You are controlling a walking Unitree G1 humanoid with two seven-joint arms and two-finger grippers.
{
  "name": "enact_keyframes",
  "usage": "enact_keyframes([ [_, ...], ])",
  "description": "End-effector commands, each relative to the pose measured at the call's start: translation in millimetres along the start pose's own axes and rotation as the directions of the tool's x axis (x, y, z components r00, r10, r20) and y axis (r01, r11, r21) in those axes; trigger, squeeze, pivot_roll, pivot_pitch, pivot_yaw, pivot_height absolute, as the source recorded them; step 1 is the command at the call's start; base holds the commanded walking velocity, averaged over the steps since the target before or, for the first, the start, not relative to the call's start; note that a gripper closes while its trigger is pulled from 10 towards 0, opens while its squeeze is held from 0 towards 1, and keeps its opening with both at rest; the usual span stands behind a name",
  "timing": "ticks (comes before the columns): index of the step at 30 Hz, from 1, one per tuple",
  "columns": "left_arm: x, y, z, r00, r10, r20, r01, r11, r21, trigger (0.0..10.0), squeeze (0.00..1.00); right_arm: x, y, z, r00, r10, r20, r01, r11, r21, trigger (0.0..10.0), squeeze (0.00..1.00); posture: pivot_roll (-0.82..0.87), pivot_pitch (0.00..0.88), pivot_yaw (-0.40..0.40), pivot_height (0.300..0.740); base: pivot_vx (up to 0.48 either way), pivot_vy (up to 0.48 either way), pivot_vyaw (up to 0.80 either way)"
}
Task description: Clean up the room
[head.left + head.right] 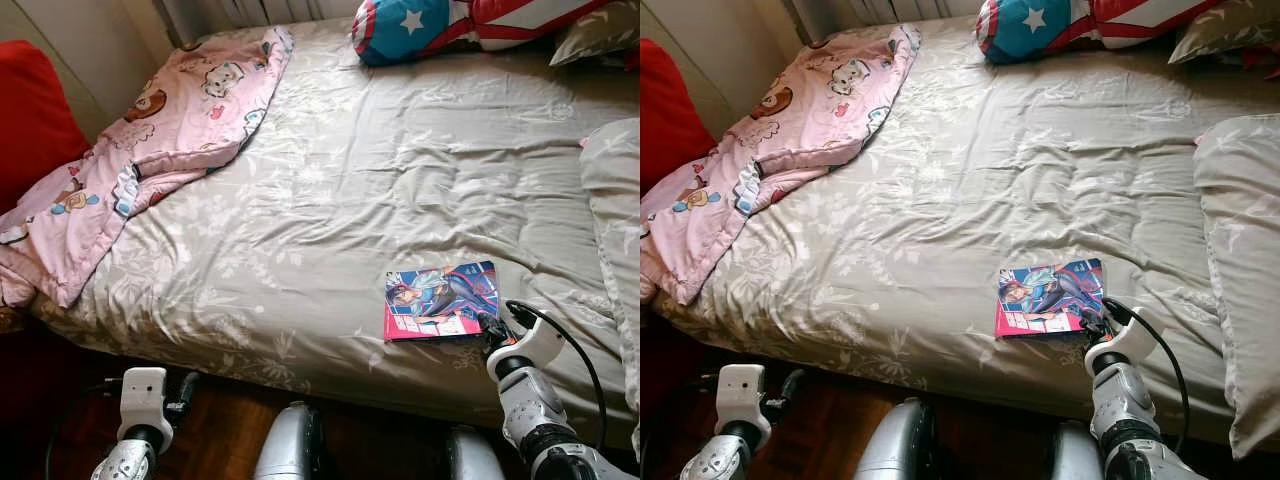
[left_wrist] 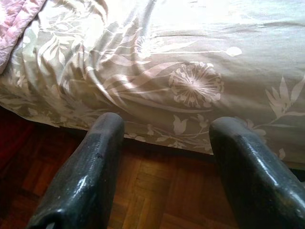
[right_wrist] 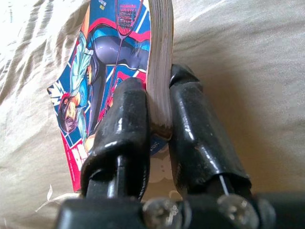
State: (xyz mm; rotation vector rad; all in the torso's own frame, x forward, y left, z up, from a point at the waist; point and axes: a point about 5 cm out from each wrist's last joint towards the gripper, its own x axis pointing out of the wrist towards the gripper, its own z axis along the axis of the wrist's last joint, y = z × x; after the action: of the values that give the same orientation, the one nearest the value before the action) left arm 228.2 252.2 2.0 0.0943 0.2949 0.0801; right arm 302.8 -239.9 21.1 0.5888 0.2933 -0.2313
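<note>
L gripper [image 2: 162,157] hangs low by the bed's near edge, above the parquet floor [image 2: 143,191], jaws spread wide, nothing between them. R gripper [image 3: 159,129] is up at the near right part of the bed [image 1: 330,180], jaws clamped on the edge of a comic book [image 1: 441,300]; wrist cam shows the page block pinched between both black fingers [image 3: 121,124]. Book lies flat on the beige floral duvet, cover up, w/ a colourful illustrated figure and a pink-red band on its near side. Further back left, a pink cartoon-print blanket [image 1: 150,140] is bunched along the bed's left side, spilling over the edge beside something red [image 1: 35,120]. Right edge: a beige pillow [image 1: 1240,260]. Far end: a red-white-blue star cushion [image 1: 420,25] by the headboard side.
</note>
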Motion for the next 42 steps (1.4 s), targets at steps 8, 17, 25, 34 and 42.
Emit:
enact_keyframes([
  [8, -1.1, 2.1, -9, 0.999, 0.024, -0.049, -0.024, 1.0, 0.003, 10.0, 0.0, -13.7, -28.9, -11, 0.994, -0.11, -0.028, 0.11, 0.994, 0.005, 10.0, 0.58, 0.05, 0.158, 0.182, 0.626, 0.0, 0.0, 0.0],
  [17, 2.1, -2.7, -11, 0.998, 0.03, -0.055, -0.031, 0.999, -0.012, 10.0, 0.0, -14.1, -33.4, -6, 0.991, -0.136, -0.015, 0.136, 0.991, -0.004, 10.0, 0.0, 0.04, 0.145, 0.169, 0.626, 0.0, 0.0, 0.0],
  [25, 6.3, -7.8, -11, 0.998, 0.037, -0.059, -0.039, 0.999, -0.025, 10.0, 0.0, -11.9, -33.1, 2, 0.99, -0.139, 0.006, 0.139, 0.99, -0.023, 10.0, 0.0, 0.03, 0.128, 0.152, 0.626, 0.0, 0.0, 0.0],
  [34, 3.8, -6.0, -16, 0.996, 0.051, -0.076, -0.053, 0.998, -0.027, 10.0, 0.0, -10.5, -30.1, 0, 0.99, -0.141, -0.006, 0.141, 0.989, -0.044, 10.0, 0.0, 0.03, 0.124, 0.146, 0.626, 0.0, 0.0, 0.0],
  [42, 2.9, -8.5, -20, 0.994, 0.058, -0.087, -0.061, 0.998, -0.033, 10.0, 0.0, -10.7, -31.2, 3, 0.986, -0.167, 0.022, 0.168, 0.982, -0.088, 10.0, 0.0, 0.02, 0.111, 0.132, 0.626, 0.0, 0.0, 0.0],
])
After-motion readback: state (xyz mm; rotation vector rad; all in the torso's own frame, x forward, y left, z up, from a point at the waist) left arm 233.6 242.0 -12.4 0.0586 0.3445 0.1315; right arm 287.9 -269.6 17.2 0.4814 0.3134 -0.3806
